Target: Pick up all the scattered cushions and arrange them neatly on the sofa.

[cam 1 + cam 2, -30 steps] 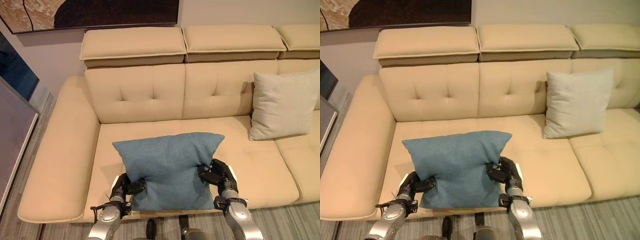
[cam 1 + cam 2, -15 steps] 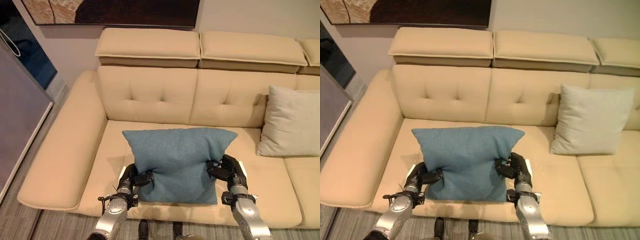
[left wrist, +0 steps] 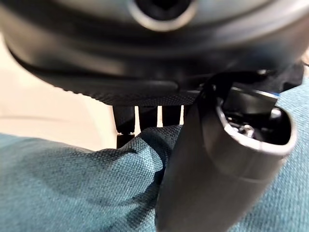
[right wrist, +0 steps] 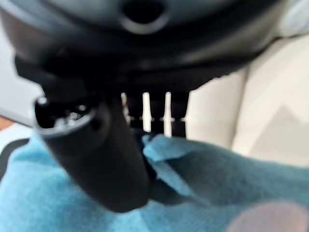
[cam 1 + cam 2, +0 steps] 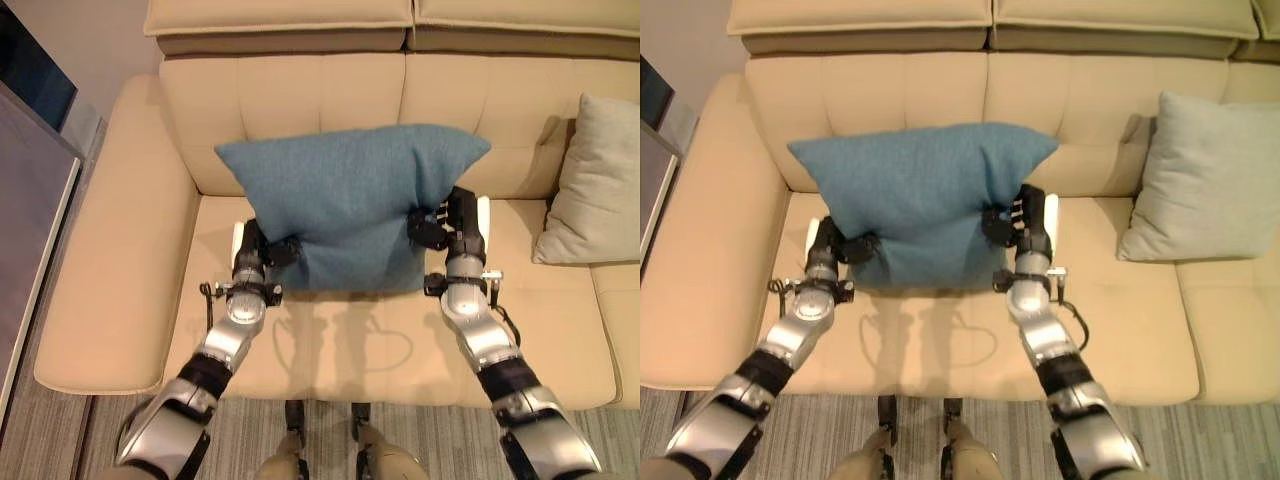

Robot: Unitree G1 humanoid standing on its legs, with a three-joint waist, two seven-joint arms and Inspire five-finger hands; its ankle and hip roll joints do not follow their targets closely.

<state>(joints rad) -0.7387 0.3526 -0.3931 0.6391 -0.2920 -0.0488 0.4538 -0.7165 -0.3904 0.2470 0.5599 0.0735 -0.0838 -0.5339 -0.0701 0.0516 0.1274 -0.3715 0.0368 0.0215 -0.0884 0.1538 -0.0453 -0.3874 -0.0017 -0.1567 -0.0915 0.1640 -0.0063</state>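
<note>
Both hands have the blue cushion [image 5: 350, 200] pinched between them, so you are carrying it upright over the sofa [image 5: 130, 290] seat. In the left eye view your left hand [image 5: 262, 250] grips the cushion's lower left corner and your right hand [image 5: 452, 222] grips its lower right side, fingers curled into the cloth. The cushion's top edge stands in front of the sofa's backrest, and its lower edge hangs just above the seat, casting a shadow on the near part of the seat. A pale grey cushion [image 5: 595, 190] leans against the backrest at the right, well apart from the blue one.

In the right eye view you see the same grip: the blue cushion is spread between the two hands, roughly centred on the left seat, with the pale grey cushion propped upright on the next seat to the right.

In the left wrist view your thumb [image 3: 212, 169] presses down into the blue fabric while the fingers [image 3: 147, 116] curl behind a fold of it.

In the right wrist view the thumb [image 4: 96, 154] and fingers [image 4: 154, 113] likewise close on a bunched fold of the blue cushion, with the cream sofa behind.
</note>
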